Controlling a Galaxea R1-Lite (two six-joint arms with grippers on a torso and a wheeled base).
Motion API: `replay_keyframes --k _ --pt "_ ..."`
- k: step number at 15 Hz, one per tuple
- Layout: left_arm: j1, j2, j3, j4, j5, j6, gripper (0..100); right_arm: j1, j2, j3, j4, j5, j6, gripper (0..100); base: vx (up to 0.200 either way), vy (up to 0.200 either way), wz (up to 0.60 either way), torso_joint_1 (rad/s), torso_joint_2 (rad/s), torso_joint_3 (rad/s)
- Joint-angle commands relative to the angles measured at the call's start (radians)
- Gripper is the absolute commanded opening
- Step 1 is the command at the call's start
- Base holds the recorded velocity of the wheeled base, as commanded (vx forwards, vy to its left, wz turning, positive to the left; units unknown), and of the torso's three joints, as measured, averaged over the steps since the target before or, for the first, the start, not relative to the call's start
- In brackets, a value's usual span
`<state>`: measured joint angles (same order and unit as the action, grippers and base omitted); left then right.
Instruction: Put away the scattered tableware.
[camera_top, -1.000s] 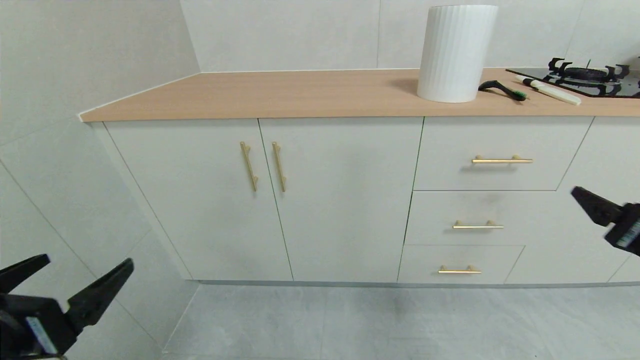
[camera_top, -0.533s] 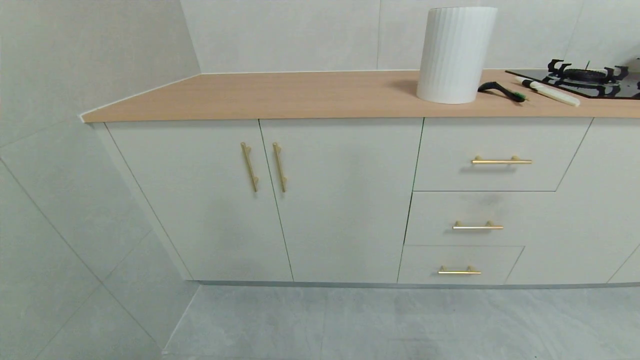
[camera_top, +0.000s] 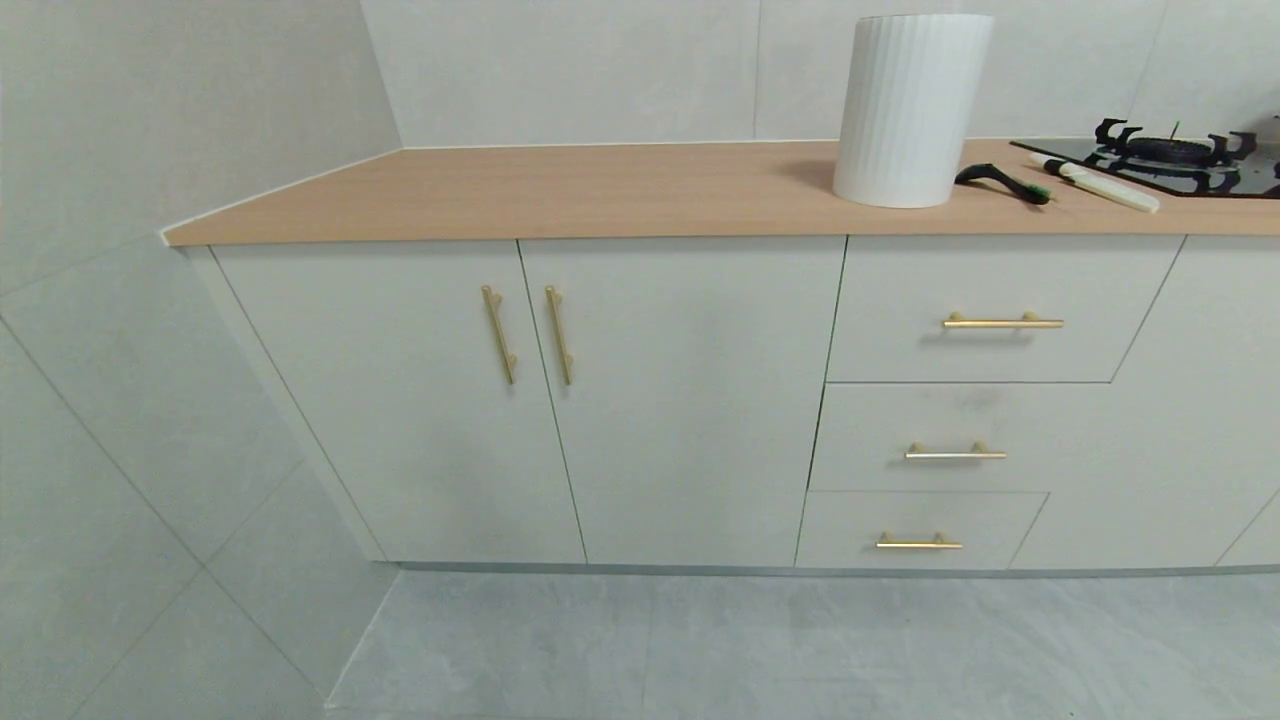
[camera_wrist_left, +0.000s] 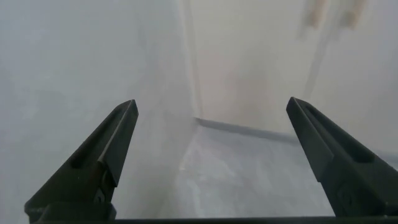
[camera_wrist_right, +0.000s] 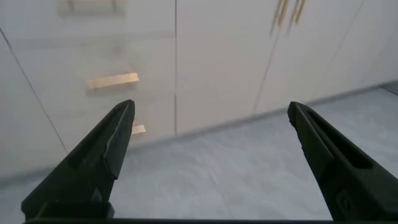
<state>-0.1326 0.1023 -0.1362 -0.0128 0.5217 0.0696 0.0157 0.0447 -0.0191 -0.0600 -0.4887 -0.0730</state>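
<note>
A light wooden bench (camera_top: 560, 190) runs along a grey tiled wall (camera_top: 560, 70). Toward its right end a tall white ribbed cylindrical container (camera_top: 912, 110) stands upright. Just beside the container's base, on its right, a black-handled utensil with a green tip (camera_top: 1003, 183) lies flat on the bench. A little farther right lies a long cream-white utensil with a dark end (camera_top: 1098, 186), also flat, alongside the near edge of a black gas hob (camera_top: 1170, 152) set in the bench. The two utensils lie near each other but apart; I cannot tell what kind each one is.

Below the bench, two pale cupboard doors (camera_top: 600, 400) meet at a pair of upright brass bar handles (camera_top: 528, 333). To their right is a stack of three pale drawers (camera_top: 960, 350), all shut, each with a level brass bar handle (camera_top: 1003, 321).

The left tool (camera_wrist_left: 211, 106) is spread wide, with nothing between its black fingers (camera_wrist_left: 106, 155). It hangs low over the grey tiled floor (camera_wrist_left: 249, 180), facing the corner where the wall meets the floor beside the cupboard doors. The right tool (camera_wrist_right: 210, 107) is likewise spread wide and holds nothing. It is low over the floor, pointing at the drawer fronts and cupboard doors, well apart from the utensils up on the bench.
</note>
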Motion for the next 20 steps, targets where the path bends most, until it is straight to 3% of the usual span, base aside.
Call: replay_keyframes --k 1,3,5,6,7,10,13,14,20 --pt "0.067 -0.013 0.064 -0.049 0.015 0.001 100 -0.02 -0.043 0.019 0.003 0.004 0.018 100 0.0 0.0 0.0 0.0 0.0 0.0" --pt "0.142 -0.102 0.136 -0.05 0.009 0.032 100 -0.02 -0.045 0.019 0.005 0.006 0.025 100 0.0 0.0 0.0 0.0 0.0 0.0" --pt "0.142 -0.102 0.136 -0.035 -0.011 -0.048 100 -0.02 -0.045 0.019 0.005 0.035 0.033 100 0.0 0.0 0.0 0.0 0.0 0.0" --pt "0.142 -0.102 0.136 -0.033 -0.088 -0.036 100 -0.02 -0.045 0.019 0.005 0.101 0.033 100 0.0 0.0 0.0 0.0 0.0 0.0" --pt "0.142 -0.102 0.136 -0.033 -0.206 -0.033 100 -0.02 -0.045 0.019 0.005 0.174 0.038 100 0.0 0.0 0.0 0.0 0.0 0.0" --pt "0.142 -0.102 0.136 0.01 -0.494 -0.04 100 -0.019 -0.045 0.019 0.005 0.338 0.032 100 0.0 0.0 0.0 0.0 0.0 0.0" --pt "0.14 -0.102 0.136 0.011 -0.502 -0.057 100 -0.019 -0.045 0.019 0.022 0.469 0.032 100 0.0 0.0 0.0 0.0 0.0 0.0" --pt "0.14 -0.102 0.136 0.011 -0.502 -0.063 100 -0.016 -0.042 0.016 0.083 0.518 0.039 100 0.0 0.0 0.0 0.0 0.0 0.0" --pt "0.14 -0.102 0.136 0.011 -0.5 -0.068 100 -0.016 -0.045 0.019 0.06 0.515 0.065 100 0.0 0.0 0.0 0.0 0.0 0.0"
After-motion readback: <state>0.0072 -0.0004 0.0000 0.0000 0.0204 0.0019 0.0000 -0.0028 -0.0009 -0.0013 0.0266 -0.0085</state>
